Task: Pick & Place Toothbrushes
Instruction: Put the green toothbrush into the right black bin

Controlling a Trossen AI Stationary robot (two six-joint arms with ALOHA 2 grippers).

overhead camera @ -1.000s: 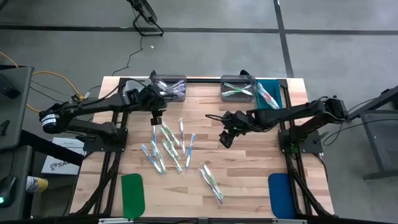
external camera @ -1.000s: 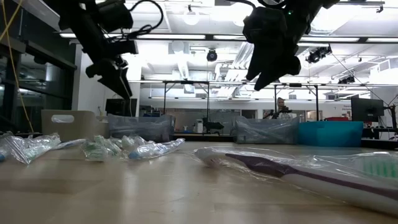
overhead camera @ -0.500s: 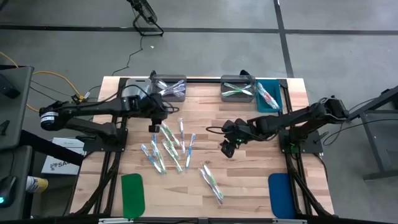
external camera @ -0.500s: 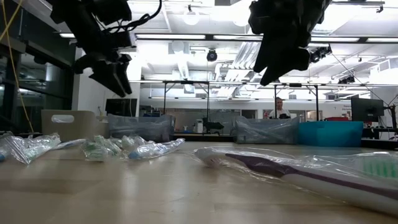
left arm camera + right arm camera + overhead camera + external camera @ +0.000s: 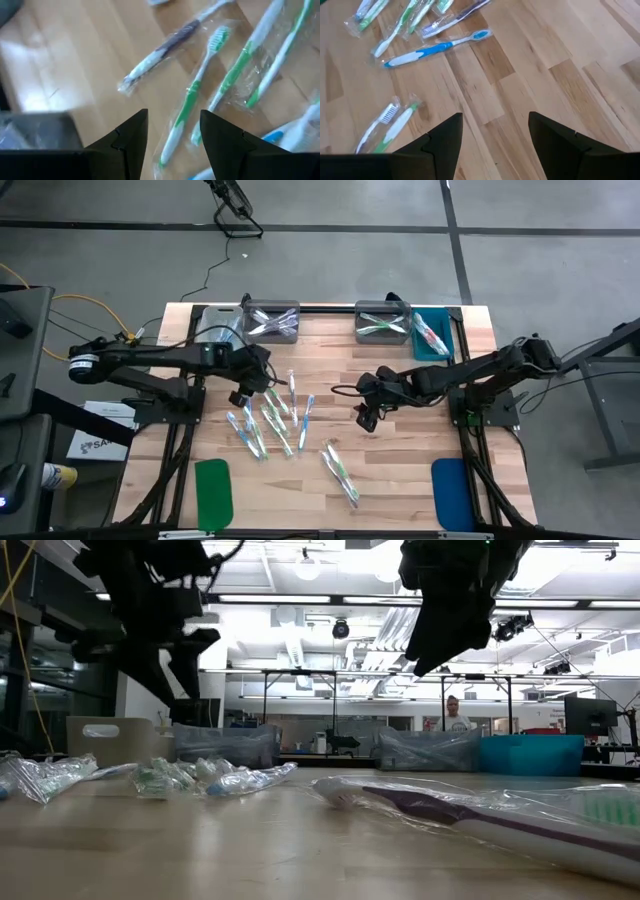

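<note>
Toothbrushes [image 5: 270, 418] loose mid-table, some already in bins [image 5: 272, 323]. Light, stiff, wrappers probably slippery: pinch mid-handle. Left gripper [image 5: 172, 131] open, empty, over green one [image 5: 187, 107]; right gripper [image 5: 495, 132] open, empty, nearby.

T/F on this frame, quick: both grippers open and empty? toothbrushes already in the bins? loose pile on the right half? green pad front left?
1. Both grippers are open and empty. True: left gripper and right gripper hold nothing.
2. The bins are empty. False: the grey bin holds toothbrushes.
3. The loose toothbrushes lie on the table's right half. False: mostly left of centre, under the left gripper.
4. A green pad lies at the front left. True.
</note>
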